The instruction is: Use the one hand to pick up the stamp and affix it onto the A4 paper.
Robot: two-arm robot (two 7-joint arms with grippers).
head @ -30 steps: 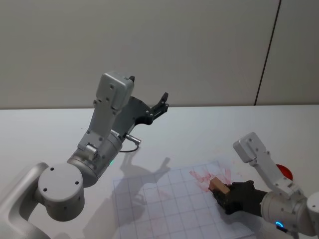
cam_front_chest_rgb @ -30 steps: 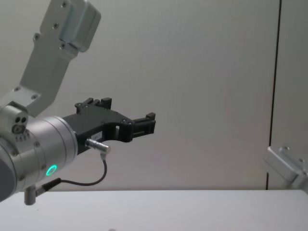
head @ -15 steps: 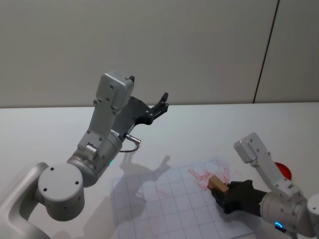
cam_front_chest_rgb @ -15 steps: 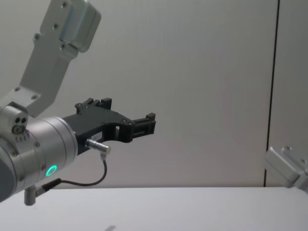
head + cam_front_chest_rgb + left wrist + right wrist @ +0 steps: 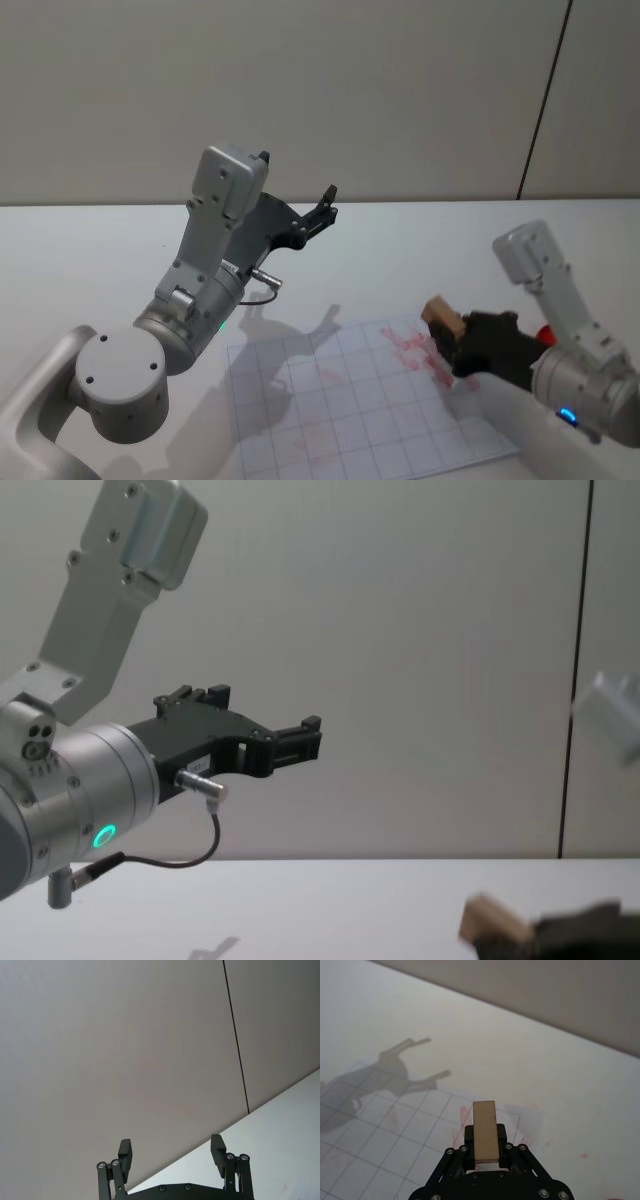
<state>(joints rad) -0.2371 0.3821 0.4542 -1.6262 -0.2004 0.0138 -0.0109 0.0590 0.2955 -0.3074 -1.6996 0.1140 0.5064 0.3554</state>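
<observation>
The stamp (image 5: 441, 318), a light-brown wooden block, hangs in the air above the right side of the gridded A4 paper (image 5: 350, 410). My right gripper (image 5: 455, 338), the black blocky hand, is shut on it. In the right wrist view the stamp (image 5: 485, 1130) sticks out forward between the dark fingers, over the paper (image 5: 390, 1130) and its red ink marks (image 5: 457, 1136). The chest view has the stamp (image 5: 490, 920) low at the right. My left gripper (image 5: 316, 214) is held high over the table's left half, open and empty, its fingers (image 5: 125, 1152) spread wide.
Red ink smears (image 5: 412, 346) mark the paper's far right corner. A red object (image 5: 544, 333) sits partly hidden behind the right arm. The white table (image 5: 400, 250) runs back to a grey wall. The left arm's shadow falls across the paper.
My right gripper has lifted the stamp up off the paper and slightly away, bringing it into the chest view. The left arm has not moved.
</observation>
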